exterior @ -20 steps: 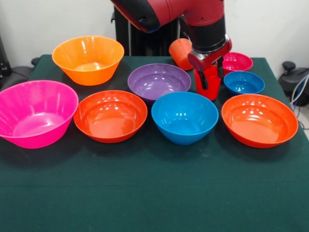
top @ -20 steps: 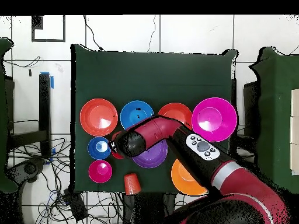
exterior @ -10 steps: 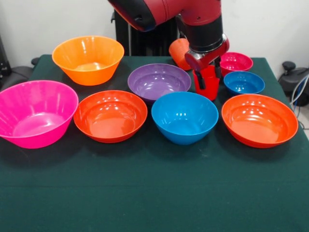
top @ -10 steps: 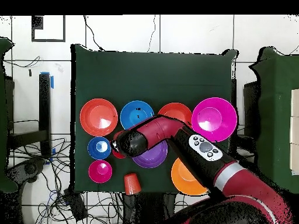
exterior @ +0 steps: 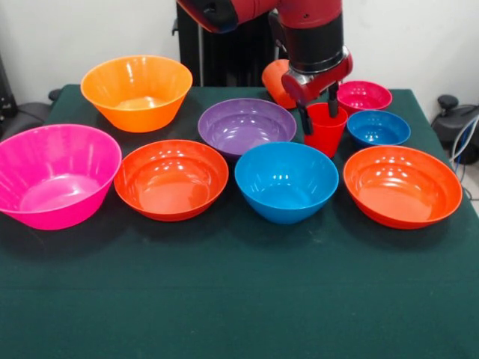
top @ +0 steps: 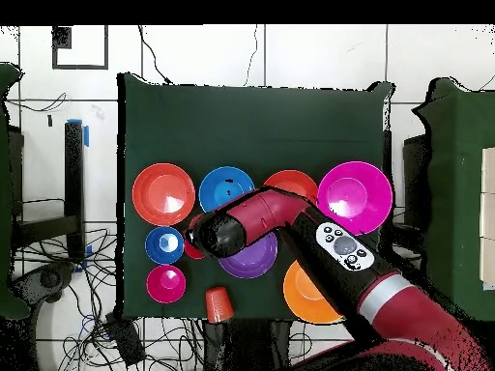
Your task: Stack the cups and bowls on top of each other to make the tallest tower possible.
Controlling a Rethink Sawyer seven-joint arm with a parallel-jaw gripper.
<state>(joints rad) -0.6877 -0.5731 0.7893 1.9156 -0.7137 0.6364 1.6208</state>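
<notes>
At red cup [exterior: 326, 129], hand [exterior: 319, 112] open

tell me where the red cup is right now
Front view: the red cup stands right of centre, between the purple bowl and small blue bowl, with the gripper at its rim.

The arm [exterior: 247, 9] is glossy red with black joints — a black cylindrical wrist [exterior: 314, 45] sits just above the claw [exterior: 317, 111], ending in a red collar. The claw's two fingers [exterior: 305, 120] are thin and black. Further up the arm, overhead, a pale oval button panel [top: 343, 246] — dark buttons on grey.
</notes>
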